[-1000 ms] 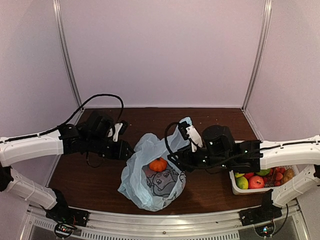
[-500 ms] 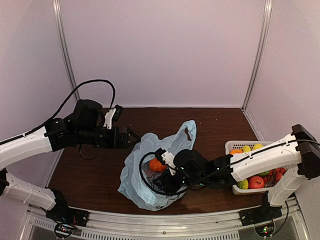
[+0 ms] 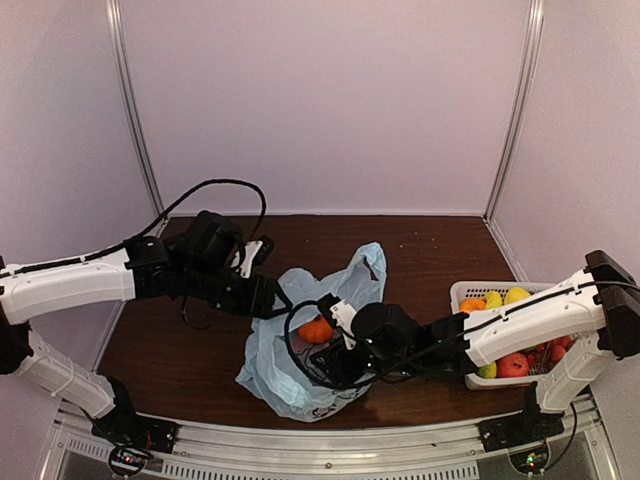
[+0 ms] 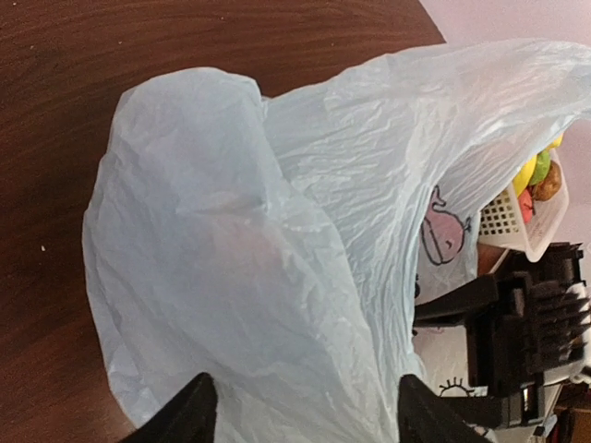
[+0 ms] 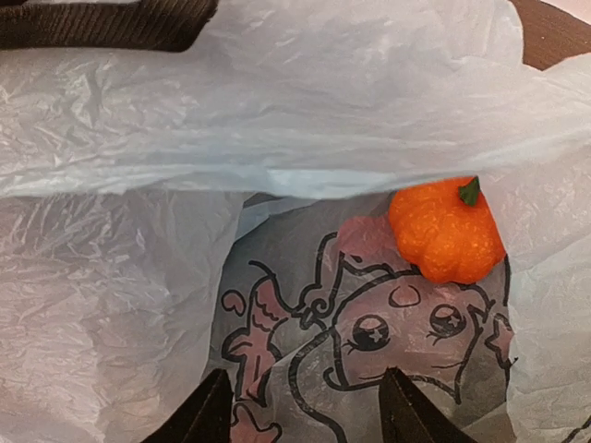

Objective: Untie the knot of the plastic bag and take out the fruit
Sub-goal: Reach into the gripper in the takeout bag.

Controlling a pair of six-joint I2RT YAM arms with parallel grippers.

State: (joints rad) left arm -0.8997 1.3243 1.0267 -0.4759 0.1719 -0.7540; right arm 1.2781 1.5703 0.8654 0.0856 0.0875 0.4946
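Observation:
The light blue plastic bag (image 3: 290,385) lies on the table's near middle with its mouth open; no knot shows. One small orange pumpkin (image 3: 316,330) lies inside it, and also shows in the right wrist view (image 5: 446,235) on the cartoon print. My right gripper (image 3: 325,365) reaches into the bag's mouth, open and empty (image 5: 309,411), short of the pumpkin. My left gripper (image 3: 272,298) is at the bag's upper left edge, open (image 4: 305,415), with bag plastic (image 4: 277,277) bulging in front of its fingers. One loose handle ear (image 3: 370,262) stands up.
A white mesh basket (image 3: 462,292) with several fruits, among them an orange, a lemon, a green apple and red ones, stands at the right under my right arm. It also shows in the left wrist view (image 4: 517,217). Frame posts stand at the back corners.
My right gripper has left the bag's right ear and dropped into the bag's mouth near the pumpkin. My left gripper swung up and back down to the bag's left edge.

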